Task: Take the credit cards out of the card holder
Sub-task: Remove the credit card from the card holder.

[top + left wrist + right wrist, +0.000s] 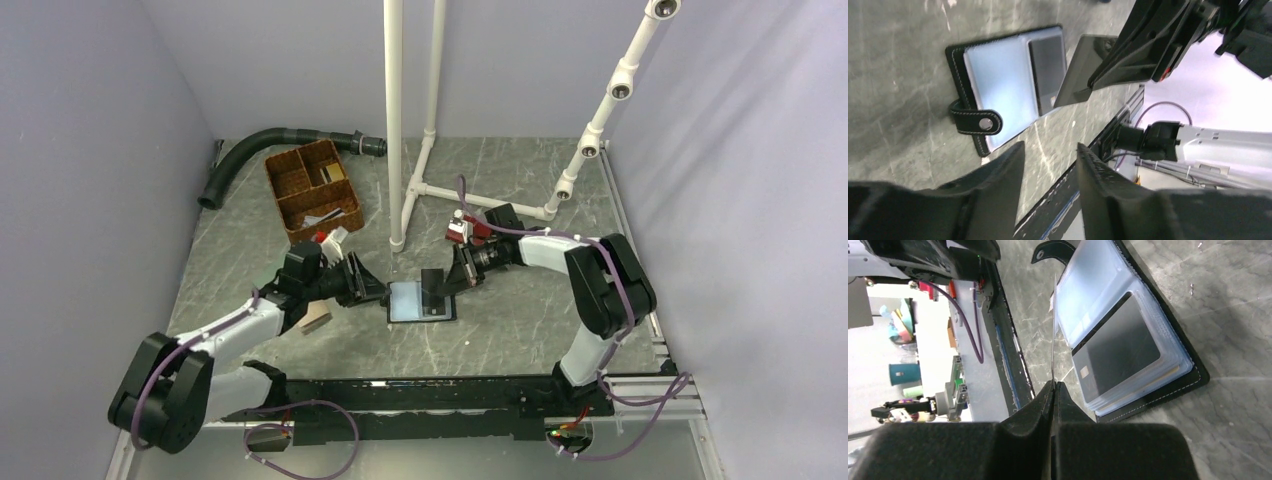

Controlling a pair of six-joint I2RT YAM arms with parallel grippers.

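The card holder (pixel 408 302) lies open on the table, black-edged with a light blue panel (pixel 998 80) and a snap strap (pixel 977 122). One dark credit card (pixel 1120 347) sits in a clear sleeve on its right half. My right gripper (pixel 1053 383) is shut on another dark credit card (pixel 1082 70), held on edge just above the holder and seen edge-on (pixel 1053 330) in the right wrist view. My left gripper (pixel 1050 146) is open and holds nothing. It hovers just left of the holder near the strap, touching nothing.
A wicker basket (pixel 312 188) with dividers stands at the back left, beside a black hose (pixel 262 147). A white pipe frame (pixel 398 130) rises behind the holder. A small tan object (pixel 315 318) lies beside the left arm. The table's front rail (pixel 430 395) is near.
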